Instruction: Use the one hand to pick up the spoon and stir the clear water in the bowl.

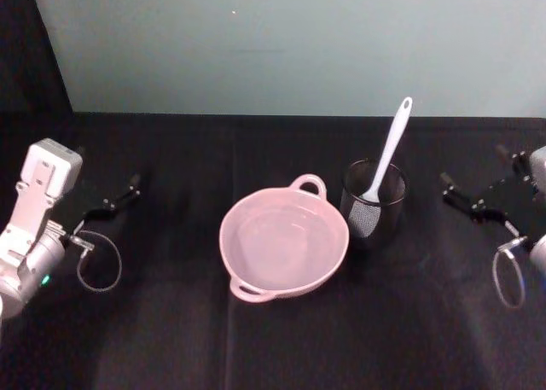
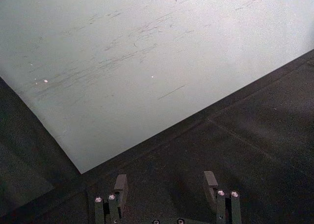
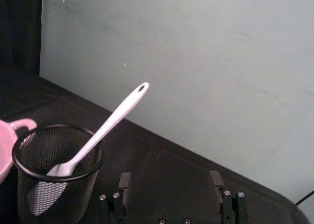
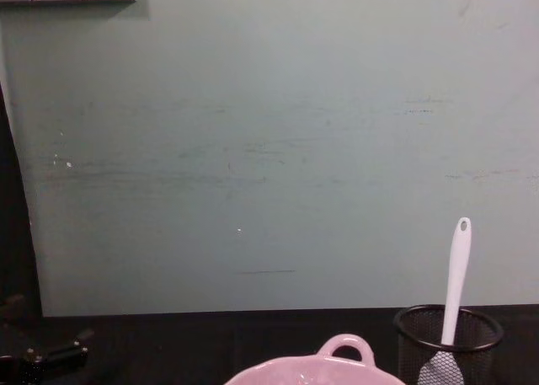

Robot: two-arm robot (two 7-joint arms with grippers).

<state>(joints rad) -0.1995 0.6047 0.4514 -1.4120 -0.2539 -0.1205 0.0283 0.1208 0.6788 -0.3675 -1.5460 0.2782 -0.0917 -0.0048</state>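
Right hand (image 3: 170, 177) spread, empty, near mesh cup (image 3: 49, 194). Left hand (image 2: 166, 177) spread, idle. Spoon (image 3: 113, 118) leans in cup beside bowl (image 1: 247, 275). Probably light, stiff, slick: I'd pinch the upper handle.

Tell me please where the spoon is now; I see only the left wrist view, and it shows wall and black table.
Observer: The spoon stands in a black mesh cup, its handle leaning up toward the wall.
Operator: Where is the bowl from that cup?
Observer: The pink bowl sits close beside the cup, on the robot's left of it.
Operator: Which hand is nearer to the spoon?
Observer: The right hand, open, at the right side of the table, with the cup ahead of it; the left hand, also open, is far on the other side.
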